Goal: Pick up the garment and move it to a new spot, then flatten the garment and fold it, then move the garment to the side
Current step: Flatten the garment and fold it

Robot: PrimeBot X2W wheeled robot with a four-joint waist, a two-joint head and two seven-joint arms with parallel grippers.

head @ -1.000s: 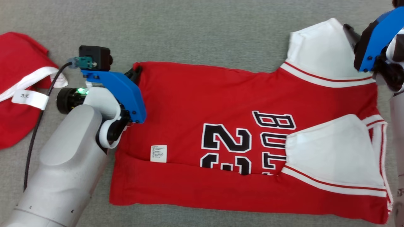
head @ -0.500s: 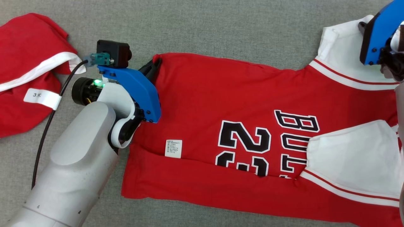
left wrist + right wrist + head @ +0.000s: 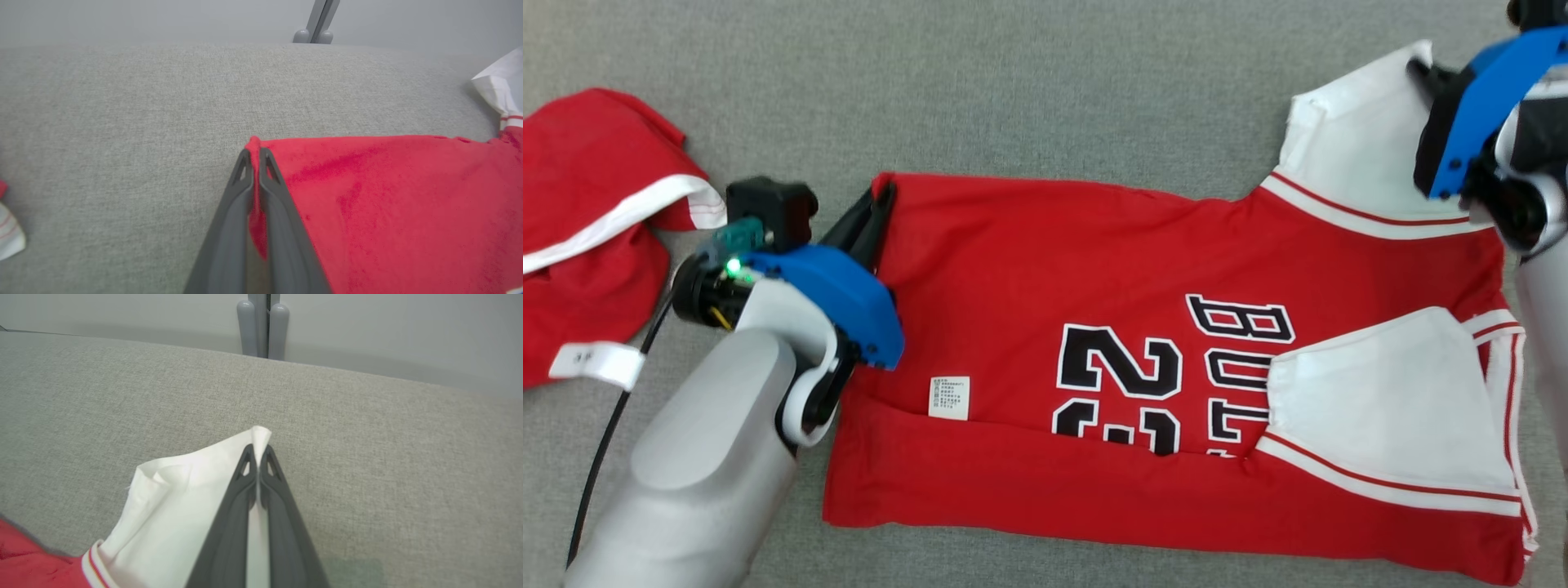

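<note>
Two grips are on, both at the far edge of the jersey (image 3: 1094, 261), which lies flat and lengthwise on the grey table (image 3: 1013, 82), number side up, its near long edge already turned up in a band. Fingers of the left gripper (image 3: 254, 154) are pressed together, pinching the far hem corner, with red cloth showing between them. Fingers of the right gripper (image 3: 258, 451) are pressed together on the tip of the far sleeve (image 3: 1356, 147), with white cloth between them. Step in hand, as I judge it: fold the far long edge over toward the robot. To do it well: raise both corners together, only enough to clear the table. Hold the edge between them taut so it does not sag in the middle. Carry both arms back at one pace so the edge lands parallel to the near band. Watch the right grip: it is on thin cloth at the very tip and could slip, and the sleeve may trail behind the body. Let go only once the cloth lies flat. Risk: uneven pace skews the fold. Count: jersey 1; sleeves 2, the near sleeve (image 3: 1372, 400) lying folded over the chest; label (image 3: 950, 398) 1; second garment (image 3: 588, 237) 1, red, crumpled at left, apart from the jersey; cable (image 3: 602, 457) 1, with tag (image 3: 592, 363) 1; grippers 2.
</note>
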